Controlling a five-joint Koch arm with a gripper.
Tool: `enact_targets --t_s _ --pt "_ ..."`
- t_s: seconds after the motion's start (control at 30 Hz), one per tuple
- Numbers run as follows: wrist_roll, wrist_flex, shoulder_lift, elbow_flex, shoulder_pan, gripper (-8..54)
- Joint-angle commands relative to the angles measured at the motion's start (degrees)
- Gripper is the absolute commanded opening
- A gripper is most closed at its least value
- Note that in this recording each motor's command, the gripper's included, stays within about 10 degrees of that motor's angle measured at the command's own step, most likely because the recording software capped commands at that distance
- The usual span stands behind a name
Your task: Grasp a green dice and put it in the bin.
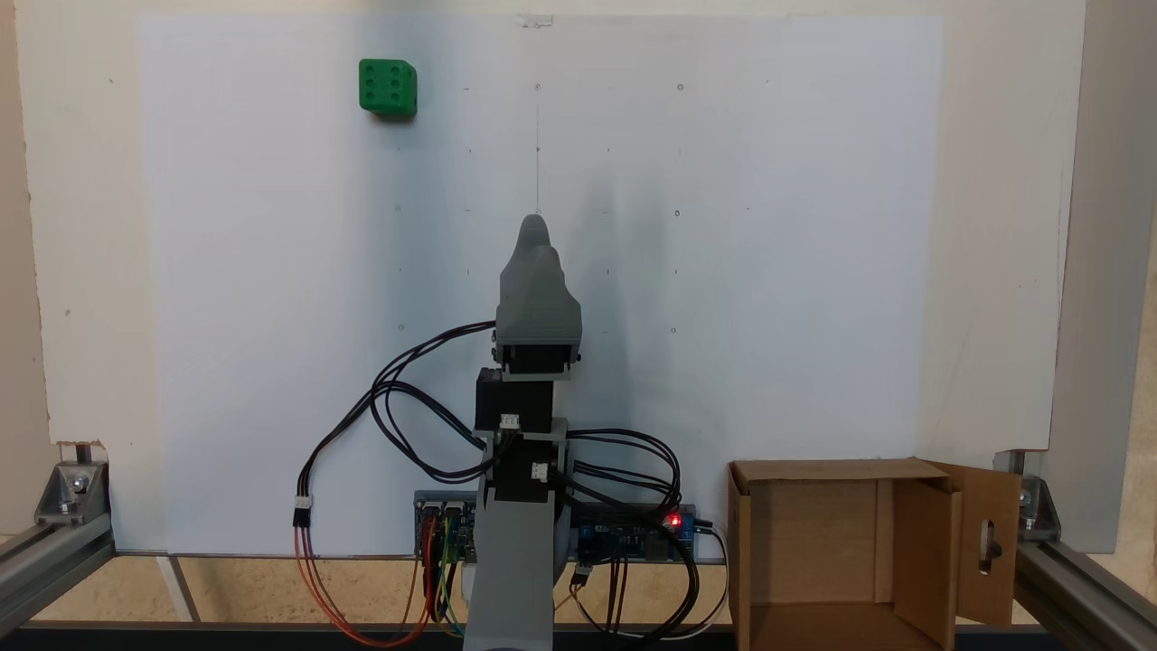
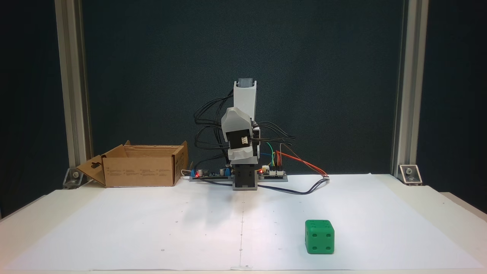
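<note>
The green dice [image 1: 388, 88] [image 2: 319, 236] sits alone on the white paper, far from the arm: at the top left in one fixed view and at the front right in the other. The arm is folded up over its base. Its grey gripper [image 1: 536, 226] [image 2: 243, 155] hangs above the paper's middle line, well away from the dice and holding nothing. Only one tapered tip shows, so whether the jaws are apart is hidden. The bin [image 1: 813, 470] [image 2: 140, 171], an open brown cardboard box, stands beside the arm's base with its slotted flap [image 1: 990, 542] folded outward.
Loose black and coloured cables [image 1: 398, 407] loop around the base, next to circuit boards [image 2: 272, 174] with red lights. Aluminium frame posts [image 2: 74, 95] stand at the table's corners. White paper [image 1: 768, 271] covers the wide stretch between the dice and the arm.
</note>
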Motion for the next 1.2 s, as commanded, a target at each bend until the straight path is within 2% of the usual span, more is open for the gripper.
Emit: enact_targets --t_s 0.0,1.17 --pt "-10.0 -4.6 6.2 3.0 4.2 44.9" --pt "-11.1 -4.4 6.2 3.0 4.1 44.0"
